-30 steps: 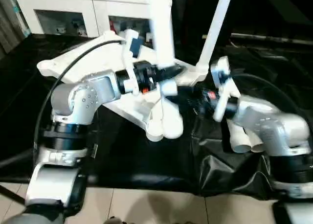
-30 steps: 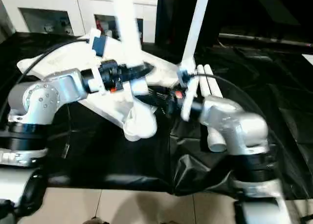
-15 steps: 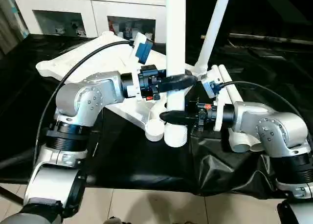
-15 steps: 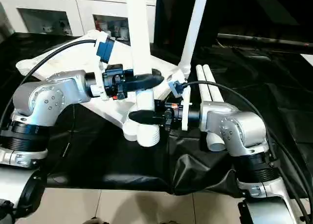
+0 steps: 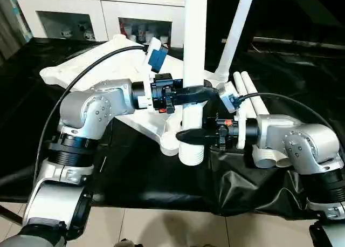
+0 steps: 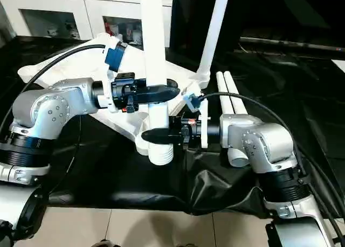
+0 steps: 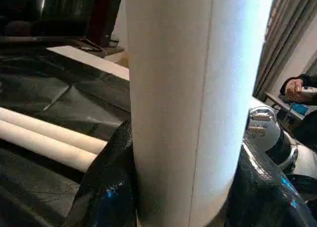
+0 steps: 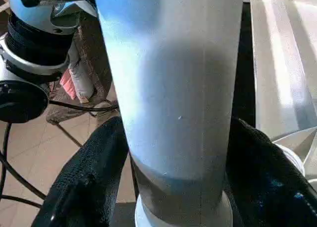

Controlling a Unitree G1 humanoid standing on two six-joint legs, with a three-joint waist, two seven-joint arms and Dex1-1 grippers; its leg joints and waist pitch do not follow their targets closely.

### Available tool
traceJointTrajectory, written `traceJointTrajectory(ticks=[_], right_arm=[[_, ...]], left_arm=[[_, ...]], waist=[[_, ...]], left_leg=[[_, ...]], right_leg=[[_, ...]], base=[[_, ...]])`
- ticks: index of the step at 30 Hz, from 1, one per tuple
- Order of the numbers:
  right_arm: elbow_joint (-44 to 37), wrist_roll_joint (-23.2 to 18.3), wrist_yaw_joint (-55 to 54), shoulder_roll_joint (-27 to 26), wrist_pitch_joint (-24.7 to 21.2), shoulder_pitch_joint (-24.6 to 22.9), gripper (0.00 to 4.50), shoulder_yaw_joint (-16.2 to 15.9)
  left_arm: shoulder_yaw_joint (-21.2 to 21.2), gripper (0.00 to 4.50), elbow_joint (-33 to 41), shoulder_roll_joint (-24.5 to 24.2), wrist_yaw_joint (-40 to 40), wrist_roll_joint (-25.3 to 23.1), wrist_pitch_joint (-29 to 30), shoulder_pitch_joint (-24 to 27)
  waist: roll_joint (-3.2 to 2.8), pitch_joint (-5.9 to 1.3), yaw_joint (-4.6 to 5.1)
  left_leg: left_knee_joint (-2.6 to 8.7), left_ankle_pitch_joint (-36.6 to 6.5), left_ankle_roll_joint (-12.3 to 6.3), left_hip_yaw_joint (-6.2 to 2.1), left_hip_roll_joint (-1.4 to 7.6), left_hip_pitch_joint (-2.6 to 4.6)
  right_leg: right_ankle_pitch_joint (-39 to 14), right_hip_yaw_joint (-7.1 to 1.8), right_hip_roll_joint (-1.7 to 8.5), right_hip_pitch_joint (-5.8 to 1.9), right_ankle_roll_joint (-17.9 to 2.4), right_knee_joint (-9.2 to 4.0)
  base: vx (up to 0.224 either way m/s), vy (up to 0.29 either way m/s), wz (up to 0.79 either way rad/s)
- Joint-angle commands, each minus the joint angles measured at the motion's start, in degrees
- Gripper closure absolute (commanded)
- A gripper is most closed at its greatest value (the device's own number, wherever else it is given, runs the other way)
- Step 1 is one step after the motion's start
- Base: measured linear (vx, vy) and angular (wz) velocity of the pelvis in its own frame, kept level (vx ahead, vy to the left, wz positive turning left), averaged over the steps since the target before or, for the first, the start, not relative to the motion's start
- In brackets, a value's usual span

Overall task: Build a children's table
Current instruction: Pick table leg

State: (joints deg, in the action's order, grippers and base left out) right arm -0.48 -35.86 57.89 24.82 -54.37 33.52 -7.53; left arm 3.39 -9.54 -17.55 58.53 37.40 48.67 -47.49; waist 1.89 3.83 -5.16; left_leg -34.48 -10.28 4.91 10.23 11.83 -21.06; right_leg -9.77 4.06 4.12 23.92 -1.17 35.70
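Long smooth white cylindrical plastic leg [image 5: 194, 69] held upright, both grippers clamped on it: left gripper [image 5: 197, 91] higher up, right gripper [image 5: 190, 135] lower, nr ribbed bottom end, which hangs just beside a corner of the tabletop. White square plastic tabletop [image 5: 102, 69] lies tilted on glossy, wrinkled black sheet [image 5: 161, 177]. 2nd leg [image 5: 237, 28] stands in right corner socket. 2 more legs [image 5: 249, 93] lie side by side on sheet. White glass-doored cabinet [image 5: 70, 18] behind, small items inside, too small to tell.

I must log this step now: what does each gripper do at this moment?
Left gripper: closed on the upright leg.
Right gripper: closed on the same leg, lower down.
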Motion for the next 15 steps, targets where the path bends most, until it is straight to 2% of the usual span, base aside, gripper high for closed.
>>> traceJointTrajectory(ticks=[1, 2, 5, 8, 15], right_arm=[[-0.7, 0.1, 0.3, 0.0, 0.3, 0.3, 1.5, -0.7], [-0.6, 0.1, 0.3, -0.1, 0.3, 0.3, 1.78, -0.8], [-0.4, 0.4, 0.4, 0.0, 0.7, 0.3, 1.91, -1.2], [-0.4, 0.4, 0.6, 0.1, 0.7, 0.3, 2.29, -1.3], [-0.5, 0.3, 0.7, 0.4, 1.0, 0.2, 2.48, -1.3]], left_arm=[[0.9, 2.62, 2.1, -0.2, 0.5, 0.3, 0.4, -0.3], [1.0, 2.62, 2.1, -0.3, 0.7, 0.2, 0.4, -0.3], [1.5, 2.62, 2.2, -0.5, 1.3, 0.0, 0.4, -0.3], [1.6, 2.62, 2.4, -0.6, 1.6, 0.2, 0.7, -0.2], [2.3, 2.64, 2.4, -0.8, 2.2, 0.0, 0.7, -0.1]], waist=[[0.29, -4.7, -0.24], [0.23, -4.7, -0.26], [0.27, -4.67, -0.23], [0.27, -4.69, -0.24], [0.16, -4.75, -0.24]], left_leg=[[3.29, -5.4, -0.27, -0.03, 0.7, 0.14], [3.29, -5.5, -0.22, -0.04, 0.72, 0.18], [3.3, -5.5, -0.2, -0.02, 0.7, 0.14], [3.28, -5.5, -0.12, -0.03, 0.64, 0.12], [3.24, -5.4, -0.16, -0.04, 0.68, 0.15]], right_leg=[[-11.7, -2.58, 3.19, -4.1, -9.3, -4.02], [-11.8, -2.58, 3.2, -4.08, -9.3, -4.02], [-11.8, -2.59, 3.17, -4.09, -9.3, -4.04], [-11.9, -2.59, 3.13, -4.14, -9.1, -4.03], [-10.9, -2.6, 3.11, -4.14, -9.6, -3.93]], base=[[0.0, 0.0, 0.0], [0.0, 0.0, 0.0], [0.0, 0.0, 0.0], [0.0, 0.0, 0.0], [0.0, 0.0, 0.0]])
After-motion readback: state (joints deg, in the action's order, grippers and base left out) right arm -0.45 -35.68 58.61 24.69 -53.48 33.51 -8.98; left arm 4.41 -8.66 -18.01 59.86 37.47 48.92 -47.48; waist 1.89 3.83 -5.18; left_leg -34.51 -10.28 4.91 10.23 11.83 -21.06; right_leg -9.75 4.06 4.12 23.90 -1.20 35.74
